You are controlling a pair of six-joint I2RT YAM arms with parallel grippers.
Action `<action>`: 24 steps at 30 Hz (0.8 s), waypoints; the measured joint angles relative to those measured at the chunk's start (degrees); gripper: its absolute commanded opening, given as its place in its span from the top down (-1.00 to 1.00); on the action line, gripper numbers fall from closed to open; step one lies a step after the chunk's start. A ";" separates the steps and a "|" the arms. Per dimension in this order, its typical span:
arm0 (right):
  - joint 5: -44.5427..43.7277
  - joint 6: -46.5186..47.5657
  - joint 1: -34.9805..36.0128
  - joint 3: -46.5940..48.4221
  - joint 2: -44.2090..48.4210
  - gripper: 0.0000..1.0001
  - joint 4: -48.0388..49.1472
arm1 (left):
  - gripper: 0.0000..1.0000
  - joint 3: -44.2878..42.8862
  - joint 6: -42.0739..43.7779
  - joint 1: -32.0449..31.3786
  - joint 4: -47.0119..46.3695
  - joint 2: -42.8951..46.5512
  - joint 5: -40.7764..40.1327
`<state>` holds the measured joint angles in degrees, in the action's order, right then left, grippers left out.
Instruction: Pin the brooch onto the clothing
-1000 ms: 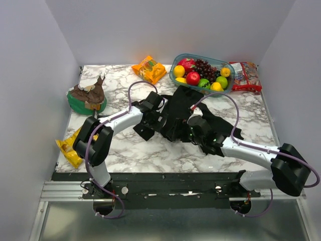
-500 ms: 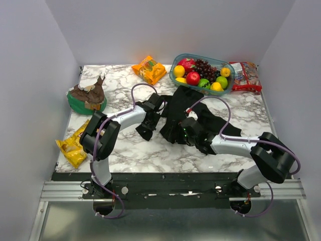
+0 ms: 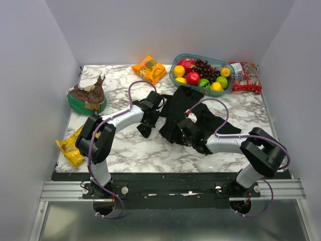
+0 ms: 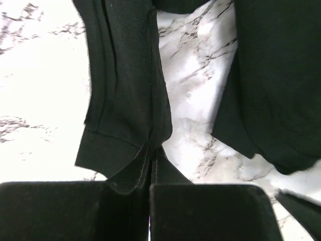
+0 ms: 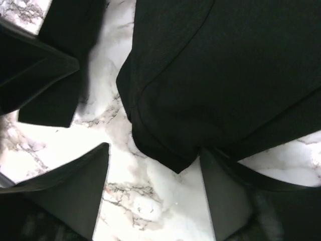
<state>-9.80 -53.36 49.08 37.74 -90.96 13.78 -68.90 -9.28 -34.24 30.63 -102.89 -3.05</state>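
Note:
The clothing [image 3: 183, 100] is a black shirt lying crumpled on the middle of the marble table. My left gripper [image 3: 148, 114] is at its left side. In the left wrist view it [image 4: 149, 183] is shut on a fold of the shirt's sleeve cuff [image 4: 120, 150], and the fabric runs up between the two fingers. My right gripper [image 3: 181, 126] is at the shirt's near edge. Its jaws [image 5: 155, 150] stand open, low over the table, with a corner of the black fabric [image 5: 175, 160] lying between the fingers. The brooch is out of view.
A bowl of fruit [image 3: 200, 73] stands at the back, with an orange snack bag [image 3: 149, 69] to its left and a red packet [image 3: 245, 76] to its right. A green bowl holding a brown lump [image 3: 88, 98] and a yellow bag [image 3: 70, 148] sit on the left.
My left gripper has shut on the sleeve cuff. My right arm has come down to the shirt's near edge, and its jaws have narrowed a little.

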 measured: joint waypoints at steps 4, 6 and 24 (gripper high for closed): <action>-1.22 -0.33 -0.02 0.83 -1.88 -0.03 0.79 | 1.00 0.02 -0.02 0.00 -0.02 2.38 -0.39; -1.51 -0.15 -0.02 1.53 -2.93 0.14 0.92 | 1.00 0.04 0.00 0.00 -0.09 3.82 -0.72; -12.41 18.12 -0.83 8.37 21.62 0.99 -13.42 | 1.00 3.19 -0.59 14.75 -3.65 31.95 -5.16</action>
<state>-22.22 -35.24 48.25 46.11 -69.34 0.36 -65.71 -9.87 -19.49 26.98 -70.94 -8.21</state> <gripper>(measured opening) 0.015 0.014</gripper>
